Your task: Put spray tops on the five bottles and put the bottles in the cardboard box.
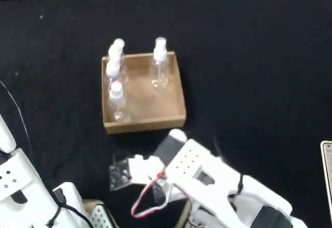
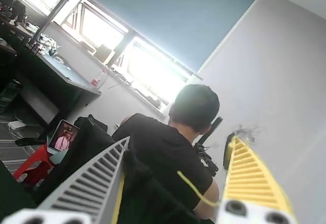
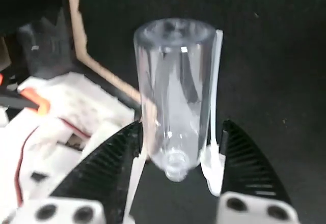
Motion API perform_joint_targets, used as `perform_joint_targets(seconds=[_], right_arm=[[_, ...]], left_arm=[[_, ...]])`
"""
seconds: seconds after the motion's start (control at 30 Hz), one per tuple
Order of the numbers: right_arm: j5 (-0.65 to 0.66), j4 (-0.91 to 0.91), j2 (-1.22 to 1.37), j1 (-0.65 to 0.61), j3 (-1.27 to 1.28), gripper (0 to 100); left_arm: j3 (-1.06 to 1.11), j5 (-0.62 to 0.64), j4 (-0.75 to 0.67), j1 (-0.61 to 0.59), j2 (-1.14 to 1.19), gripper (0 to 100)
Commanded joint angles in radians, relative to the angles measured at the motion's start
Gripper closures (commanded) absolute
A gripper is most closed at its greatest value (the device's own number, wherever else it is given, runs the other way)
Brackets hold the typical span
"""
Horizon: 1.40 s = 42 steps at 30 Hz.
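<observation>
Right gripper (image 3: 181,127): clamped on uncapped bottle (image 3: 175,81), at 6 o'clock of cardboard box (image 1: 145,123) on black table (image 1: 259,57). Left gripper (image 2: 181,140): spread, facing window (image 2: 147,71). Four capped bottles (image 1: 116,101) boxed, glass outlines faint.

Brown cardboard box (image 1: 145,123), clear bottles (image 1: 159,68) (white spray tops (image 1: 160,45)), black table (image 1: 259,57).

Capped bottles (image 1: 116,89) in box (image 1: 148,123) (uncapped bottle (image 3: 175,94))

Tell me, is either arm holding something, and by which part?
The right tool seems to grip a clear bottle by its sides near the neck. The left tool is open and holds nothing.
</observation>
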Motion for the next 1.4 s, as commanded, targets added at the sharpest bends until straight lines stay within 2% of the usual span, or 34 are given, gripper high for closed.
perform_joint_targets(seconds=[0.0, 0.4, 0.5, 0.7, 0.77, 0.9, 1.07, 1.37], right_arm=[[-0.055, -0.072, -0.033, -0.055, 0.033, 78.6], [-0.077, -0.245, -0.027, -0.069, 0.170, 78.9], [-0.071, -0.253, -0.027, -0.020, 0.174, 78.9], [-0.071, -0.417, -0.030, 0.221, 0.257, 79.1], [-0.069, -0.408, -0.033, 0.299, 0.228, 80.6], [-0.006, -0.230, -0.033, 0.384, 0.067, 89.0], [0.089, -0.029, -0.033, 0.517, -0.101, 89.9], [0.126, -0.011, -0.027, 1.115, -0.308, 89.9]], left_arm=[[-0.015, 0.012, -0.021, -0.007, 0.003, 73], [-0.015, 0.012, -0.021, -0.007, 0.003, 73], [-0.015, 0.012, -0.021, -0.007, 0.003, 73], [-0.015, 0.012, -0.021, -0.007, 0.003, 73], [-0.015, 0.012, -0.020, -0.007, 0.002, 73], [-0.015, 0.012, -0.020, -0.007, 0.002, 73], [-0.015, 0.012, -0.020, -0.007, 0.002, 73], [-0.013, 0.012, -0.020, -0.007, -0.003, 73]])
